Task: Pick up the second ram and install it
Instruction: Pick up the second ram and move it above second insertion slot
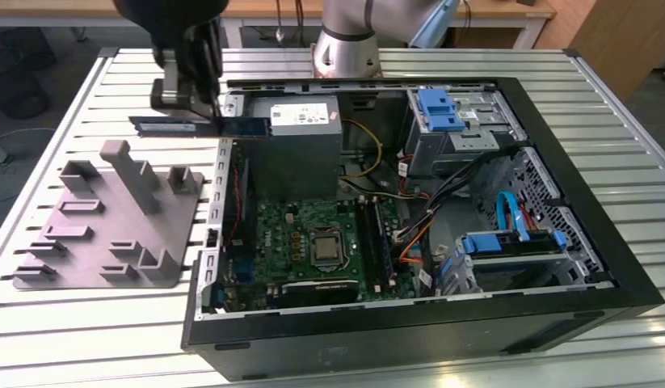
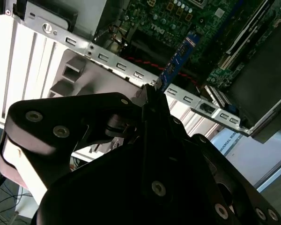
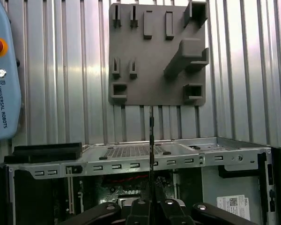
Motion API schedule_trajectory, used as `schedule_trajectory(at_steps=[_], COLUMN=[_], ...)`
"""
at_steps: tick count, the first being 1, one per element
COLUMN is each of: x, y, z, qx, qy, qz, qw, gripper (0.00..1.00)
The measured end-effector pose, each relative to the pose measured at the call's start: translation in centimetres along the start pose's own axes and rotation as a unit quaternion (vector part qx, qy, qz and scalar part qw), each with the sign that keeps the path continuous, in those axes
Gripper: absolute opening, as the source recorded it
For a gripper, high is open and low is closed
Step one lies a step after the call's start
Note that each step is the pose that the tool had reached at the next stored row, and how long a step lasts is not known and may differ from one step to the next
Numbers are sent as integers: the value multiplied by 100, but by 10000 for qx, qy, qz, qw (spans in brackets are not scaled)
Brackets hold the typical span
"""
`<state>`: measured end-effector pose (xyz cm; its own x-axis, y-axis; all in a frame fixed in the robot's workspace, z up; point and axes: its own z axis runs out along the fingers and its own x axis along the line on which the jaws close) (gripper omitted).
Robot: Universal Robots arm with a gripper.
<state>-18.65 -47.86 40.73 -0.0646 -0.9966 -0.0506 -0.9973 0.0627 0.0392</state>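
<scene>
My gripper [image 1: 195, 120] hangs above the back left corner of the open computer case [image 1: 591, 267] and is shut on the second ram [image 1: 203, 126]. The stick is a thin dark board with a blue label, held level and well above the case. In the second wrist view the ram [image 2: 179, 58] sticks out past the closed fingertips [image 2: 152, 96] toward the green motherboard [image 2: 178, 18]. It appears edge-on as a thin line [image 3: 151, 136] in the first wrist view. The long black memory slots [image 1: 377, 238] lie on the motherboard [image 1: 300, 242], to the right of the processor socket.
A grey holder plate [image 1: 106, 218] with upright blocks lies on the slatted table at the exterior view's left of the case. A power supply [image 1: 294, 145], loose cables [image 1: 418, 234] and blue drive brackets [image 1: 440, 109] crowd the case. A control pendant [image 3: 2, 70] rests on the table.
</scene>
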Motion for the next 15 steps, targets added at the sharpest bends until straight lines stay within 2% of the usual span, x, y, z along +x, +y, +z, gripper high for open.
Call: schedule_trajectory(at_steps=[12,15], x=[-32,-39], y=[-540,-680], z=[34,67], qx=[-20,-36], qy=[1,2], qz=[1,2], qw=[10000,10000], gripper=[14,14])
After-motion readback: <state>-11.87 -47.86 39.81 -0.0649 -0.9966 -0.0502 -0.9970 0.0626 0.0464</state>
